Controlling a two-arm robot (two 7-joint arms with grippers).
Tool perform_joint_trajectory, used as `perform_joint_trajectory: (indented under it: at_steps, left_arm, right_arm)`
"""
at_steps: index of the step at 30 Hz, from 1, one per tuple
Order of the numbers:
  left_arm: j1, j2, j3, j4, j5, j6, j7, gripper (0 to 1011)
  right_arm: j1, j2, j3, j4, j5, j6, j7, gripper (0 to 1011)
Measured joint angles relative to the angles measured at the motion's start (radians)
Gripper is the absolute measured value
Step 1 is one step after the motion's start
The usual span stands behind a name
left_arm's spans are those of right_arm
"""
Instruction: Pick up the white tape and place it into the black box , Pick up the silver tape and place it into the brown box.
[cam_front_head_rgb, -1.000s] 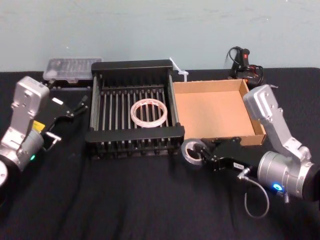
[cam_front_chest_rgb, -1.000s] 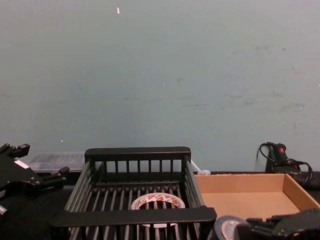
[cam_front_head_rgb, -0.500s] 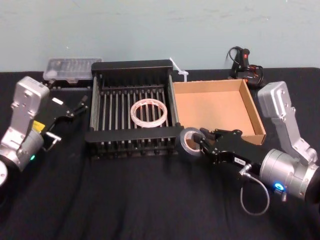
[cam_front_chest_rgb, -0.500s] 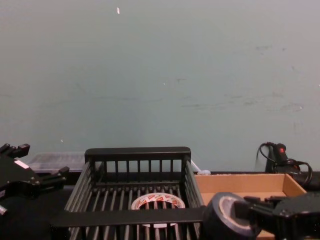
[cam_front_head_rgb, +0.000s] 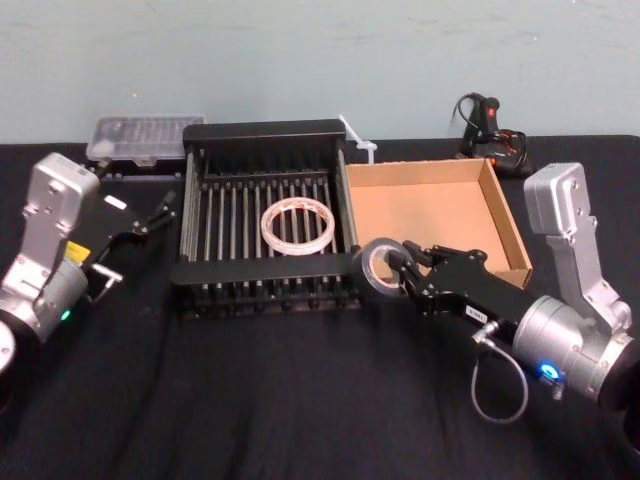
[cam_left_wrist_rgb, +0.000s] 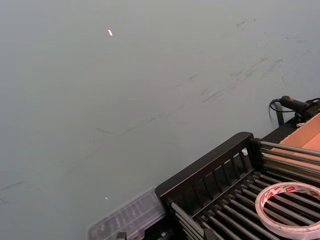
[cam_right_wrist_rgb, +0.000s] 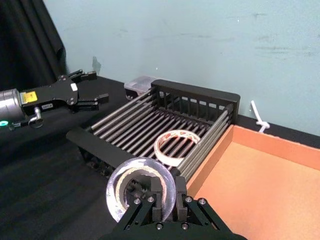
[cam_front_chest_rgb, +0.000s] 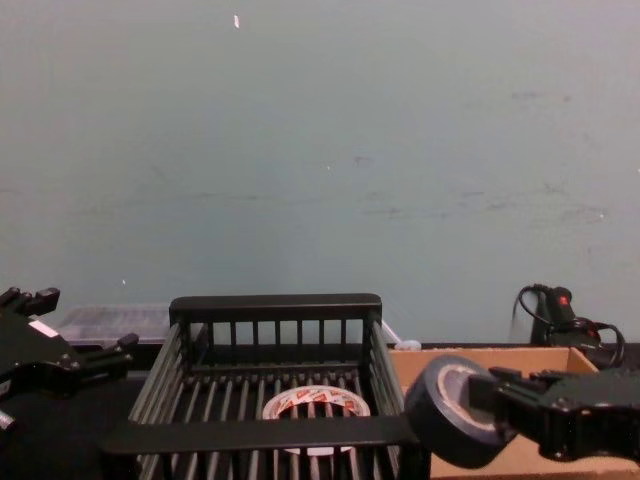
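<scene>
Silver tape (cam_front_head_rgb: 381, 266) is up higher now than half a second ago, pinched in the right gripper (cam_front_head_rgb: 402, 272) and hanging over the black box's (cam_front_head_rgb: 262, 269) near right corner, just short of the brown box (cam_front_head_rgb: 432, 215). White tape (cam_front_head_rgb: 297, 224) lies flat on the black slats. Left gripper (cam_front_head_rgb: 160, 210) waits spread at the crate's left, near a clear case (cam_front_head_rgb: 143, 135).
</scene>
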Motion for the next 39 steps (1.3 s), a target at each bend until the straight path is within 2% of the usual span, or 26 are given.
perform_joint_trajectory:
  at_steps: [9,20,39]
  left_arm:
    - [0.000,0.000,0.000,0.000,0.000,0.000,0.000,1001]
    - [0.000,0.000,0.000,0.000,0.000,0.000,0.000,1001]
    - [0.000,0.000,0.000,0.000,0.000,0.000,0.000,1001]
  right_arm:
    - [0.013,-0.024,-0.002,0.022,0.001,-0.028,-0.035,174]
    - [0.061,-0.071,0.019,0.088,0.005,-0.046,-0.076,174]
    - [0.167,-0.120,0.042,0.215,0.013,-0.025,-0.104,174]
